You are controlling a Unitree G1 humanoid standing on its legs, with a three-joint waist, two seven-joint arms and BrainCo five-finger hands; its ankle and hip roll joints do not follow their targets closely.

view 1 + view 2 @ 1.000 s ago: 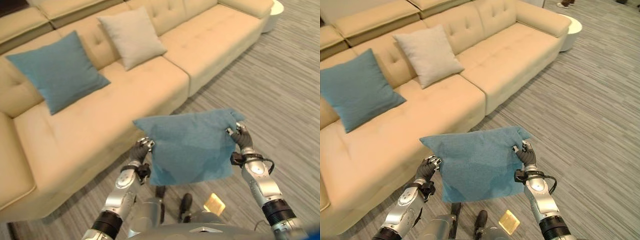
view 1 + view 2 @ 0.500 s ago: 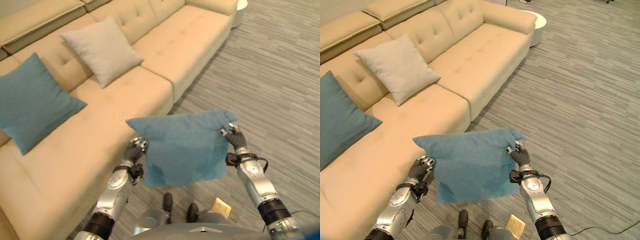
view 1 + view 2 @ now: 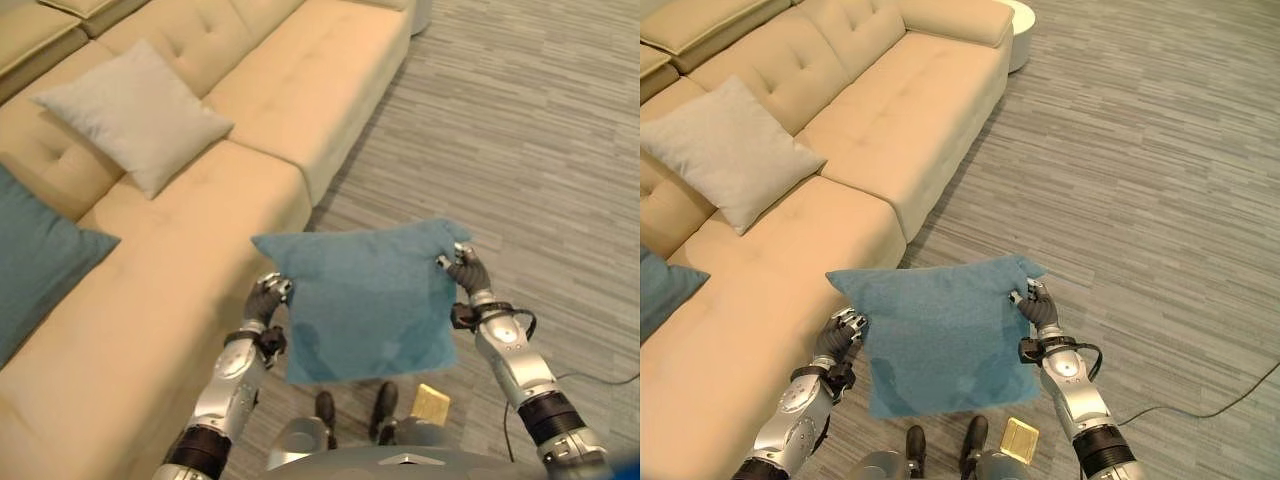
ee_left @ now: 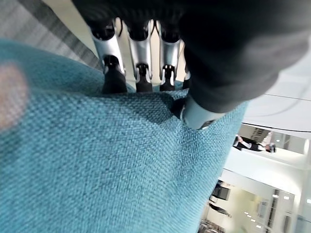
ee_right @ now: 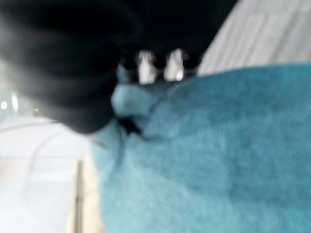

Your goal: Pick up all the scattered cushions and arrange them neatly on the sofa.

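Note:
A teal cushion [image 3: 365,300] hangs in the air in front of me, held by its two upper corners over the floor beside the sofa. My left hand [image 3: 266,299] pinches its left corner, fingers [image 4: 138,65] and thumb curled into the cloth. My right hand [image 3: 463,267] grips the right corner the same way. The beige sofa [image 3: 190,230] lies to the left. A grey cushion [image 3: 135,112] leans against its backrest, and another teal cushion [image 3: 35,265] sits further left on the seat, cut off by the view's edge.
Grey striped carpet [image 3: 520,150] spreads to the right of the sofa. A round white side table [image 3: 1018,30] stands at the sofa's far end. A small yellow object [image 3: 431,405] lies on the floor below the held cushion.
The whole picture has shifted, so the camera has moved: the sofa and its cushions slid left and the far end of the sofa moved toward the top edge of the view. Both hands keep the teal cushion held the same way.

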